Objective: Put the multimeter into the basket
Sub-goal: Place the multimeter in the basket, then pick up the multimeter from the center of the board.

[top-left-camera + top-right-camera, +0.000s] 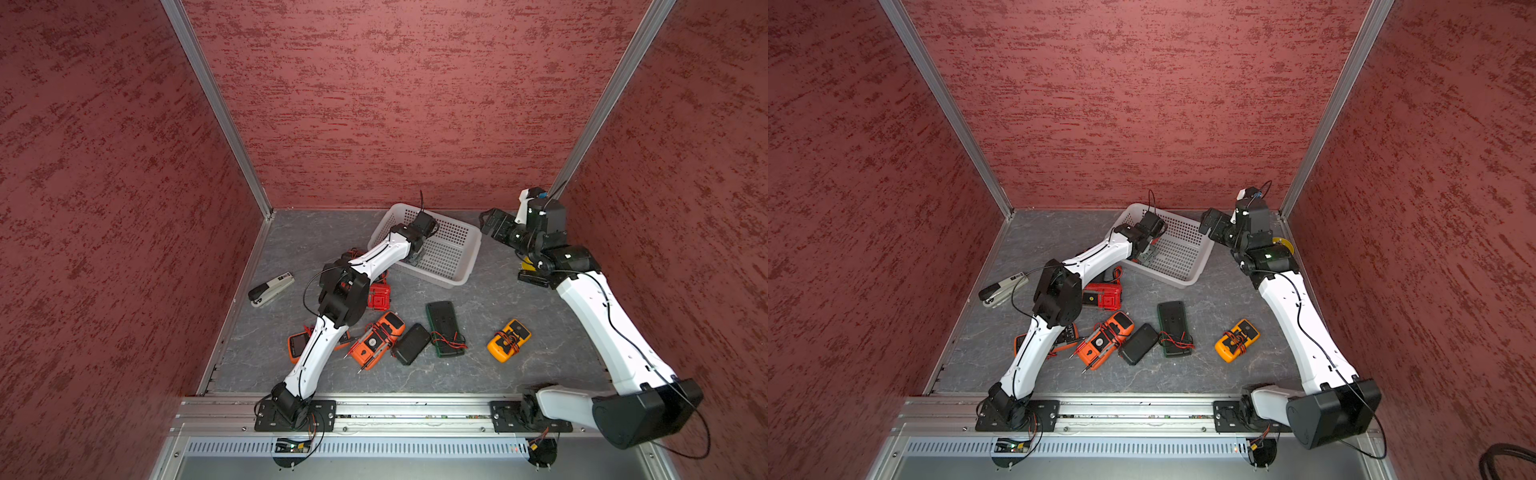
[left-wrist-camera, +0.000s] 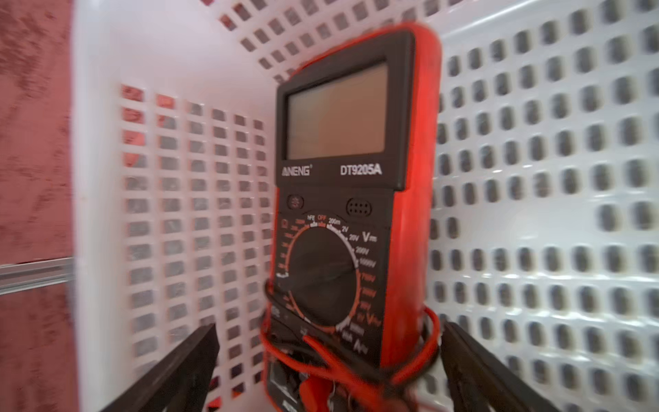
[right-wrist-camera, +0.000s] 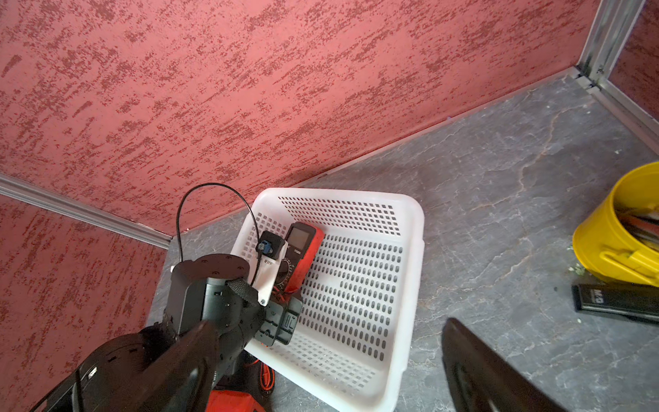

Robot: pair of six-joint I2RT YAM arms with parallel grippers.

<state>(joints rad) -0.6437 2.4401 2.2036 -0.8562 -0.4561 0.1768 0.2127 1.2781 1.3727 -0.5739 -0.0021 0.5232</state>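
Snagging worries me: left gripper (image 2: pixel 330 330), open wide and empty, straddles looped red leads (image 2: pixel 434 331) on the red-and-black multimeter (image 2: pixel 342 178) in the white perforated plastic basket (image 2: pixel 535 214)

Both top views: high over the near edge of the table (image 1: pixel 519 374), looking steeply down and fwd to the back wall (image 1: pixel 374 104); whole scene, nearly same pic. L wrist cam: v. close, inside the basket (image 2: pixel 535 178), facing the red meter (image 2: pixel 338 171). R wrist cam: mid-range, angled down on the basket (image 3: pixel 356 285) from beside it; shares the red meter (image 3: pixel 301 239) w/ L wrist. Basket (image 1: pixel 446 253) (image 1: pixel 1177 253) in all four.
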